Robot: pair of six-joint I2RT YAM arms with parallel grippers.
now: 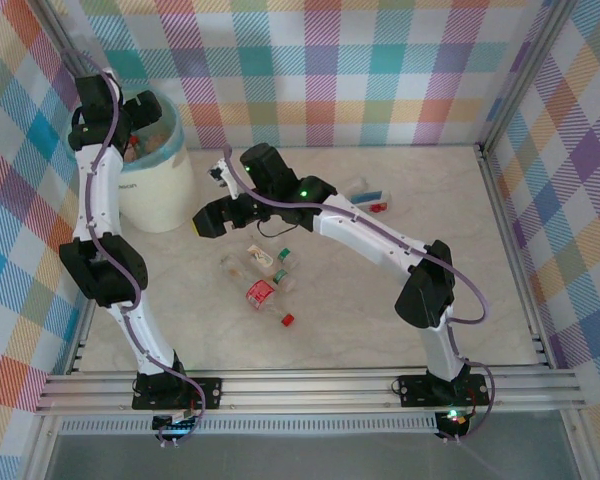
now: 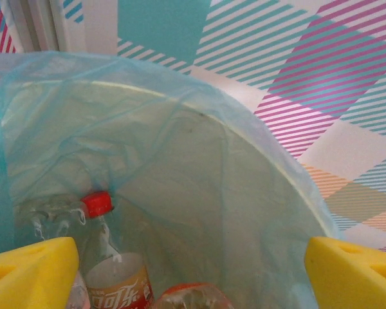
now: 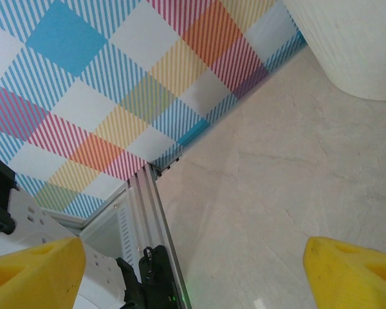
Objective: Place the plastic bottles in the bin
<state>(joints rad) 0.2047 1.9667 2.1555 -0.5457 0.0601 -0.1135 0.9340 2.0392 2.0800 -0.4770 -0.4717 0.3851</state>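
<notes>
The bin [image 1: 160, 195], cream-white with a teal liner [image 2: 180, 129], stands at the table's back left. My left gripper [image 1: 142, 118] hangs over its mouth, open [image 2: 193, 273], with nothing between the yellow fingertips [image 2: 32, 273]. Down inside lie plastic bottles, one with a red cap and red label [image 2: 116, 280] and another beside it [image 2: 193, 295]. My right gripper [image 1: 210, 215] is open [image 3: 193, 273] just right of the bin wall [image 3: 354, 45], holding nothing. Loose bottles lie mid-table: a clear one [image 1: 248, 262], a red-labelled one [image 1: 261, 293] and a green-capped one [image 1: 285, 256].
Another bottle with red and blue parts [image 1: 370, 195] lies behind the right arm's forearm. A red-capped piece [image 1: 285, 320] sits near the cluster. An aluminium rail [image 3: 156, 212] runs along the left table edge; plaid walls close in the back and sides.
</notes>
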